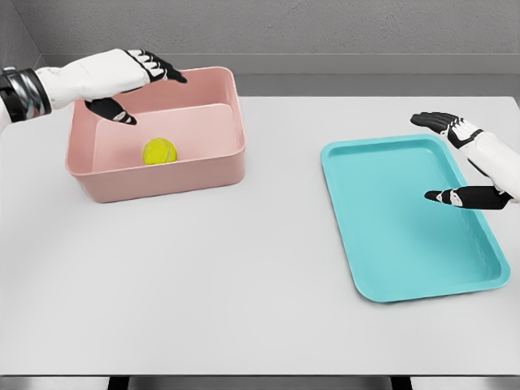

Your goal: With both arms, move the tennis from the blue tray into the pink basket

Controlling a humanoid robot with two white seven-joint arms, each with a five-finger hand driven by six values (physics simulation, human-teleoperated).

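Note:
A yellow-green tennis ball [160,151] lies on the floor of the pink basket [219,171] at the table's far left. My left hand [140,88] hovers over the basket's back left part, above the ball, fingers spread and holding nothing. The blue tray [390,260] sits on the right with nothing in it. Over the tray's right edge my right hand [445,158] is open, thumb and fingers apart, empty.
The white table [244,276] carries only the basket and the tray, with a wide bare stretch between them. A grey wall runs behind the table's far edge.

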